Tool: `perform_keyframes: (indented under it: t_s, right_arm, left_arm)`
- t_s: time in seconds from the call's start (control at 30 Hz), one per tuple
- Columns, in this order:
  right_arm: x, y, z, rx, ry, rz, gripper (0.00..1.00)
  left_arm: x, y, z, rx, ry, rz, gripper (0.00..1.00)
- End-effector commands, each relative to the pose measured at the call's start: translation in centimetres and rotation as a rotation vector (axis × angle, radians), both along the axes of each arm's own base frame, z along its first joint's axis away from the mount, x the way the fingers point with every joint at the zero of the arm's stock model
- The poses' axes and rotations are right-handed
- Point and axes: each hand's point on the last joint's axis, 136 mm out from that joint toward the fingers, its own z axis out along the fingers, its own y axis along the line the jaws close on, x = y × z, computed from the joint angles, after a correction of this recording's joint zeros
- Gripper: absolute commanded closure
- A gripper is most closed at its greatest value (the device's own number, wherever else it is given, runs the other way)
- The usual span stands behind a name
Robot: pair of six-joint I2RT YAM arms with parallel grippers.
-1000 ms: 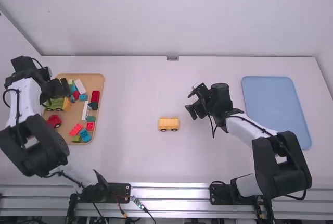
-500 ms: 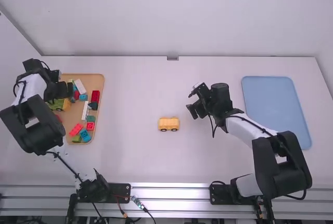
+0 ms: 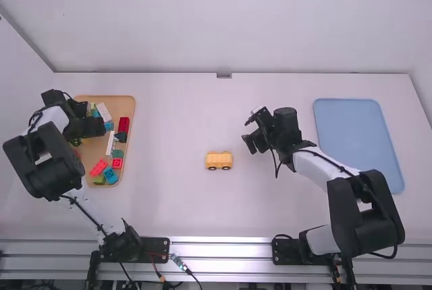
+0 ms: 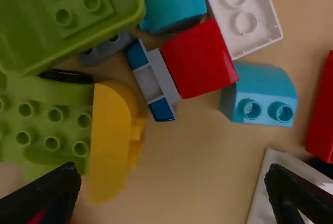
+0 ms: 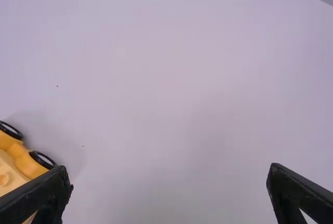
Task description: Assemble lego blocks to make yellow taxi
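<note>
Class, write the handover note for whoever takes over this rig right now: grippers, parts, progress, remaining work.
Left gripper: open, over the block tray.
Right gripper: open, over the table, nothing held.
Parts: yellow wheeled piece mid-table; a curved yellow block in the tray, against green blocks.
Done: the wheeled piece is out on the table.
Left: probably pick the needed blocks from the tray and fit them on; which ones, I cannot tell.

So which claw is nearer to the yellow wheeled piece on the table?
The right. The right claw hangs open just to the right of the yellow wheeled piece; the left claw is well off to its left, over the block tray.
</note>
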Motion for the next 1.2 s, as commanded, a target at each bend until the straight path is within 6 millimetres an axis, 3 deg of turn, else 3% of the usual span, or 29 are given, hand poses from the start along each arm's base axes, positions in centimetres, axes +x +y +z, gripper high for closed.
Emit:
perform_keyframes:
  t_s: [0.0,0.4,0.73,1.17]
  right_arm:
    - [-0.1,-0.2,0.0,0.001,0.004,-0.008,0.01]
    - [-0.1,-0.2,0.0,0.003,0.006,-0.011,0.01]
    - [-0.1,-0.2,0.0,0.003,0.006,-0.011,0.01]
    - [-0.1,-0.2,0.0,0.003,0.006,-0.011,0.01]
  left_arm:
    - [0.2,-0.8,-0.6,-0.038,-0.002,-0.022,0.08]
    - [-0.1,-0.7,-1.2,-0.032,-0.003,-0.019,0.13]
    - [-1.6,0.8,-2.3,0.052,0.053,0.011,0.14]
    - [-1.9,0.6,-3.1,0.056,0.056,0.005,0.21]
